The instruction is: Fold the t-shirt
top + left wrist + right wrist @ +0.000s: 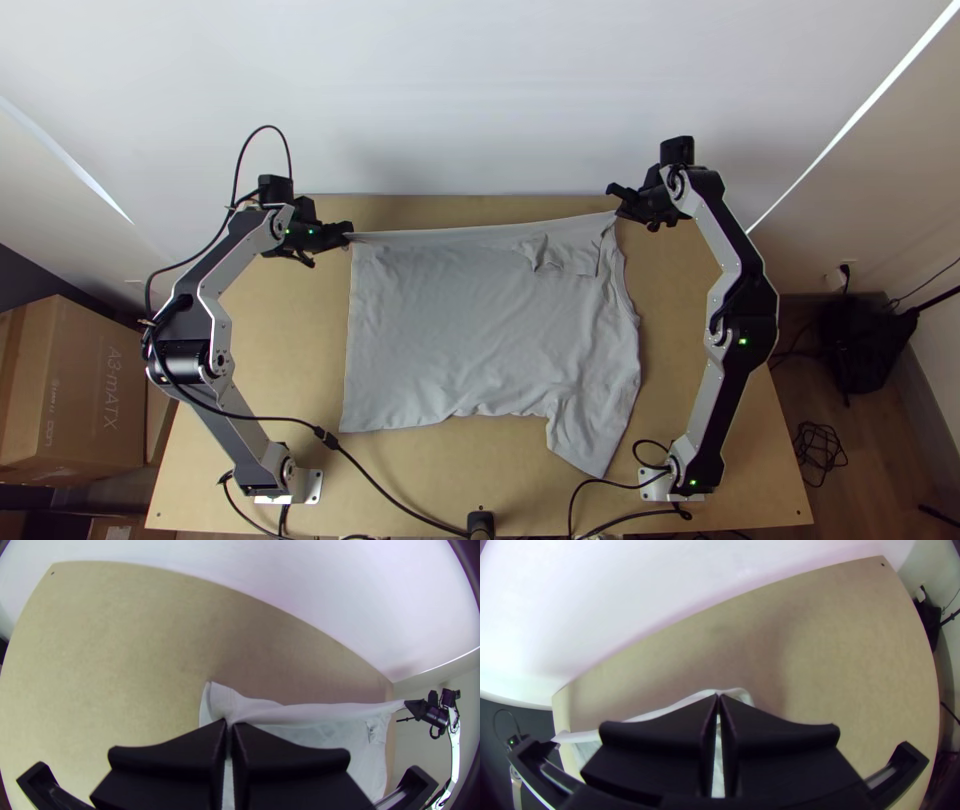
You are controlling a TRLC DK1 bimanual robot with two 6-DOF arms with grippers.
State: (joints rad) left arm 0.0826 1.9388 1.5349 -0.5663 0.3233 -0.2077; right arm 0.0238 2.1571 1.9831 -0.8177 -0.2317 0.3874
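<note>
From my end, a white wall (480, 100) rises behind the light wooden table (290, 340). My left arm (220, 345) and right arm (722, 240) reach up either side of it toward its far edge. Between them lies the grey t-shirt (450, 330), mostly spread over the middle of the table, its far edge drawn into a taut band from one gripper to the other. One corner on the right side points down toward the near edge. I can see a cardboard box (75, 390) off to the left, beside the table, and a black bag-like thing (860, 340) to the right. My left gripper (347, 234) has its jaws closed on the shirt's far left corner; my right gripper (621, 210) is clamped on the far right end of that same band. Smallest of all, a bunched patch (562, 255) sits just below the band, nearer my right gripper
</note>
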